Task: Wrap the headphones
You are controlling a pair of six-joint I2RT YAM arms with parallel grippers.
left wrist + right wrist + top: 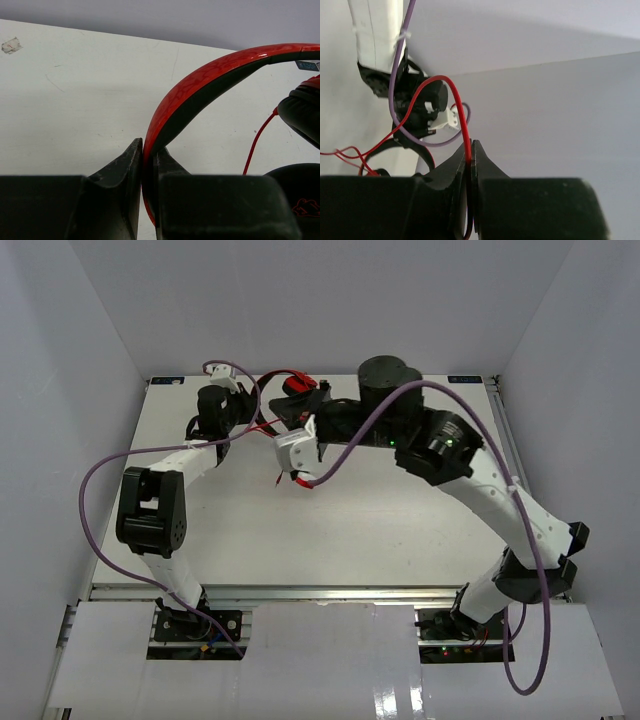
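Observation:
The headphones (297, 386) lie at the far middle of the table, partly hidden under my right wrist. My left gripper (243, 408) is shut on their red-and-black headband (200, 87). In the left wrist view the black ear pads (304, 114) are at the right edge, and the thin red cable (257, 143) hangs beside them. My right gripper (305, 412) hovers over the ear cups. In the right wrist view it (470, 150) is shut on the red cable (461, 115), which loops up and back toward my left arm (375, 30).
The white table (380, 510) is walled by grey panels on three sides. A piece of tape (10, 45) lies on the table at the far left. The arms' purple cables (100, 470) arc over the left side and the right side.

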